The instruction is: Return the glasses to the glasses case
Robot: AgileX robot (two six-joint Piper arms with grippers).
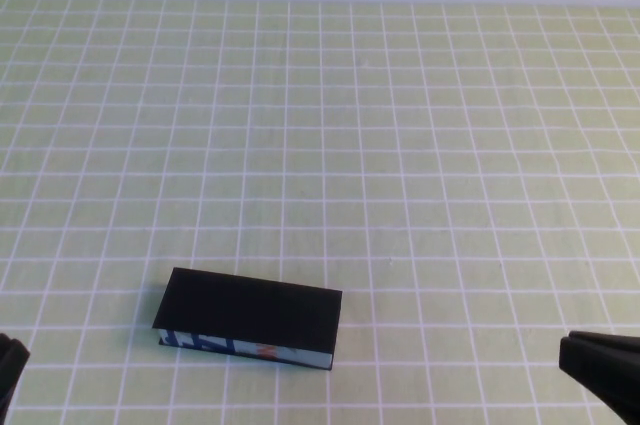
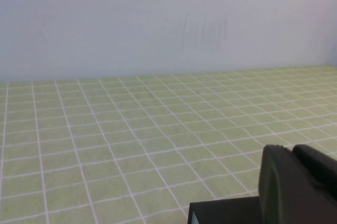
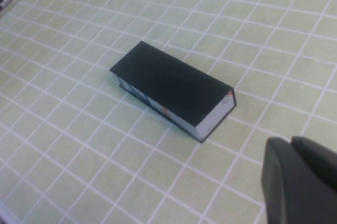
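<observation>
The right claw (image 1: pixel 600 370) moves above the near right edge of the counter (image 1: pixel 400 145), with only its dark tip showing in the high view. Its fingers are pressed together and hold nothing. In the right wrist view the same dark fingers (image 3: pixel 303 182) fill one corner, and the closed case lies a little way ahead of them, not touching.

The left claw (image 1: pixel 8 360) shows only as a dark sliver at the near left edge of the counter. It is shut and holds nothing. In the left wrist view its dark body (image 2: pixel 297 184) looks out over bare checked cloth toward a pale wall.

The glasses case (image 1: pixel 250 318) lies on the counter near the front, left of centre, between the two claws and well apart from both. Its flat black lid is down, and the printed front edge with blue, white and orange marks faces the robot. It sits slightly askew to the grid of the green and white checked cloth.

The glasses are not visible in any view. They may be inside the shut case, but that cannot be confirmed.

Judging from the lowered lid and both arms drawn back to the near edge, the task appears to be either finished or not yet begun. If the work is still ahead, the next move would call for finding the glasses and raising the hinged lid, probably with one claw steadying the box.

Only the left arm appears parked, raised and retracted.
</observation>
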